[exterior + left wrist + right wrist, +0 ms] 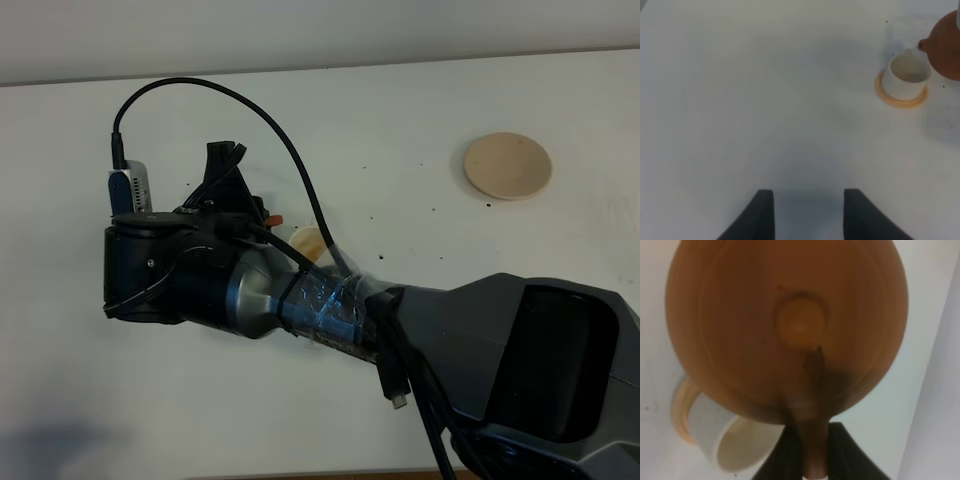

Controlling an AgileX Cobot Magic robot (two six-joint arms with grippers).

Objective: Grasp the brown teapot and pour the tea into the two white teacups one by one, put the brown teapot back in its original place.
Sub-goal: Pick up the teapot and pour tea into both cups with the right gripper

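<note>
The brown teapot fills the right wrist view, lid knob facing the camera. My right gripper is shut on its straight side handle. Under the pot stands a white teacup on an orange coaster. The left wrist view shows the teapot raised, its spout right at the rim of the teacup. My left gripper stands open over bare table, well away from the cup. From the high camera my right arm hides most of the pot and part of one teacup. The other teacup is hidden. The beige saucer is empty.
In the high view, a white teacup peeks out beside the right arm's wrist. Small dark specks dot the white table between the arm and the saucer. The table's far edge meets a pale wall.
</note>
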